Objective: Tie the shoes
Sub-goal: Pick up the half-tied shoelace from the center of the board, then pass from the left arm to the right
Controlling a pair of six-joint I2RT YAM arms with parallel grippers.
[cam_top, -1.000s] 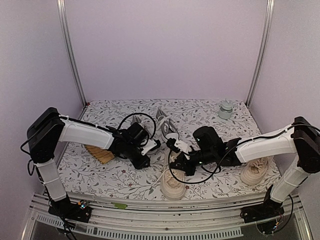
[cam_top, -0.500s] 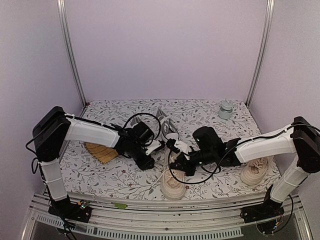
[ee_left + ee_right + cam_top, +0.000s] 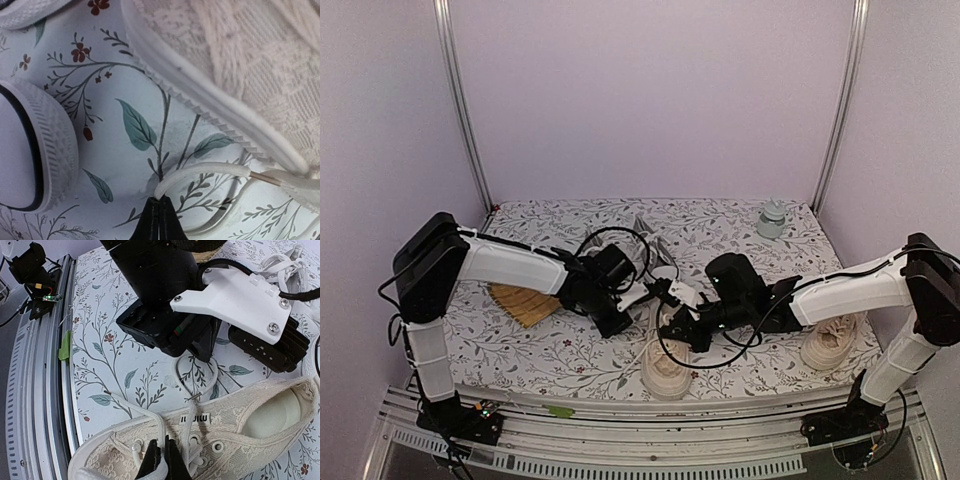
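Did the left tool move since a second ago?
Yes. The left tool slid to the right, ending closer to the cream shoe, which stayed where it was.

The top external camera sits high behind the arm bases [image 3: 460, 418], looking down over the whole floral counter [image 3: 540, 350]. The left wrist camera hangs very close beside the cream sneaker [image 3: 260, 75], facing its sole edge past the left pincer [image 3: 159, 220]. The right wrist camera looks down on that sneaker's laces [image 3: 186, 432] from slightly farther. All three share this sneaker.
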